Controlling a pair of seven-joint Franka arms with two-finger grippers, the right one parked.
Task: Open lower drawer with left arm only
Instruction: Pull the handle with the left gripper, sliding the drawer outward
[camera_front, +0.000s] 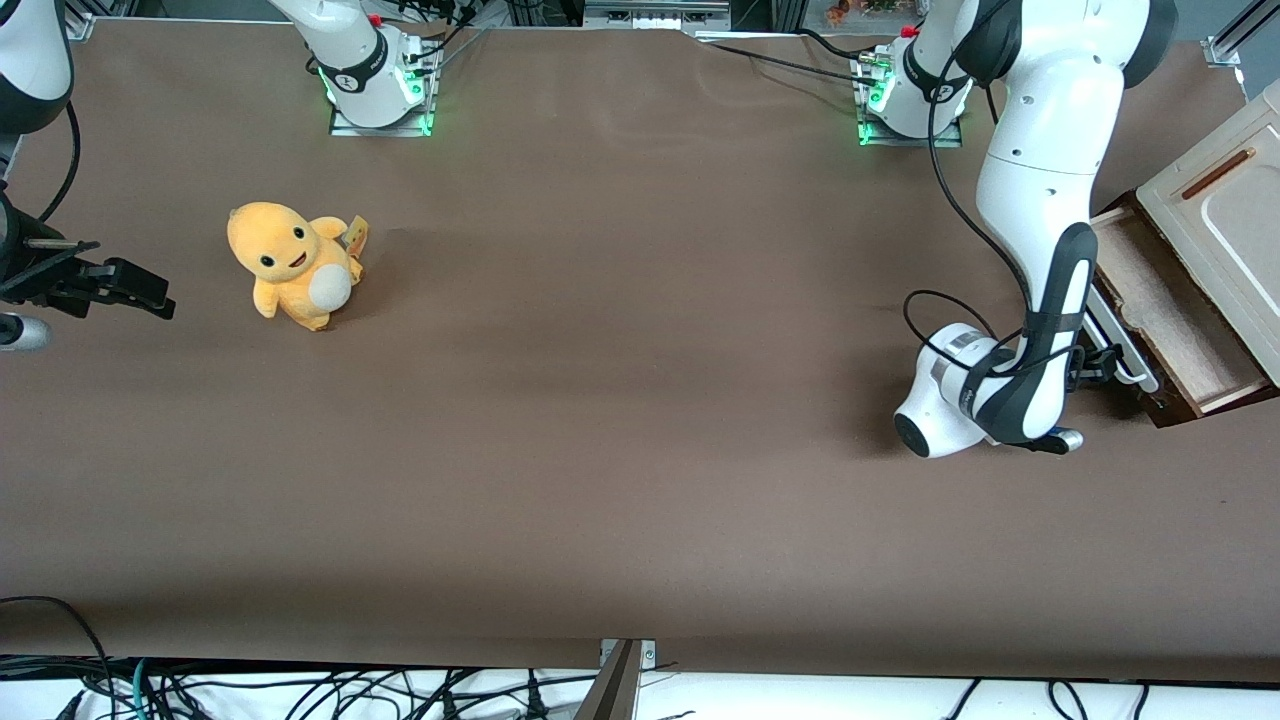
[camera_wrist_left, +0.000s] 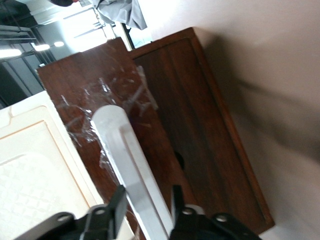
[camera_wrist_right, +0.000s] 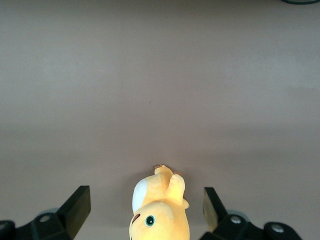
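While lower drawer (camera_front: 1170, 320) stands open | tool (camera_wrist_left: 146, 200) letting go of its white handle (camera_wrist_left: 131, 167) | no writing legible

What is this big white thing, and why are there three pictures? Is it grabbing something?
The big white thing is a robot arm, the left arm. One picture looks down at the whole brown table from the front. The other two come from small cameras on the robots' wrists. At the working arm's end of the table stands a small cabinet with its lower drawer pulled partly out, so you can see its pale inside. The arm's black gripper has one finger on each side of the drawer's long white handle. Toward the parked arm's end of the table sits a yellow plush toy, which nobody is touching.
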